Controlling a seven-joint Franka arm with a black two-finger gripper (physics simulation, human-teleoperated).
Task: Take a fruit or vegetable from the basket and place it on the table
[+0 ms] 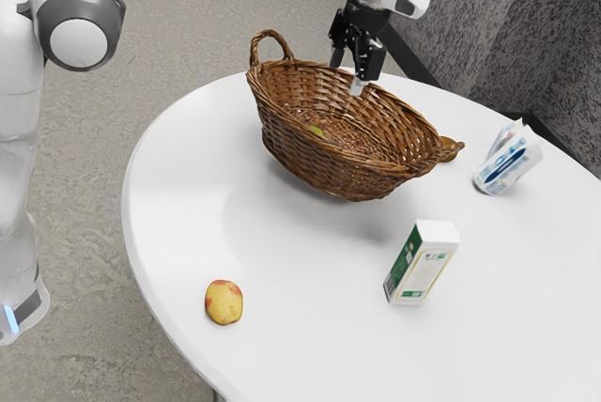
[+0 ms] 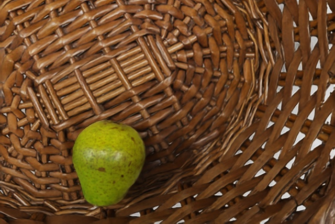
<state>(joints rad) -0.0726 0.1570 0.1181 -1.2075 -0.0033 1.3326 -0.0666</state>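
Outside basket walls (image 1: 305, 150) around pear (image 2: 108, 162), white carton (image 1: 423, 266).

No words, brands or numbers can be read: the small print on the green-and-white carton (image 1: 430, 265), set in from the worktop's (image 1: 300, 336) rim, and the blue markings on the white packet (image 1: 508, 162), nearer the rim at the exterior view's right, are illegible.

Grn pear (image 2: 108, 163) in wicker bskt (image 2: 220, 67)
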